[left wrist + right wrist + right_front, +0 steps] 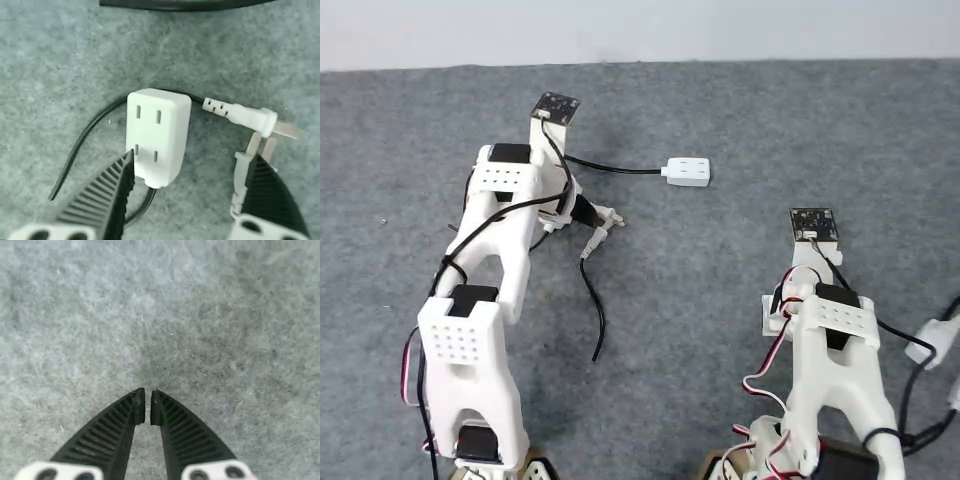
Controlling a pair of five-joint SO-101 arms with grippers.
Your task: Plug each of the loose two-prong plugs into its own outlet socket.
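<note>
Left wrist view: poised for pickup, left tool [192, 165] spread over socket [157, 135] and plugs [240, 115], right tool [147, 407] pressed together; next, likely pinching one plug.

The table cover [50, 60] looks like felt, rough and matt. The outlet block [157, 135] is smooth white plastic; the plug [240, 115] carries prongs of seemingly dull metal.

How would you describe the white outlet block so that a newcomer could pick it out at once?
On the grey table, look just ahead of the left gripper, where a black cable ends. The outlet block lies there: a boxy white piece with paired slots, unlike the two slim plugs beside it, which show bare metal prongs.
</note>
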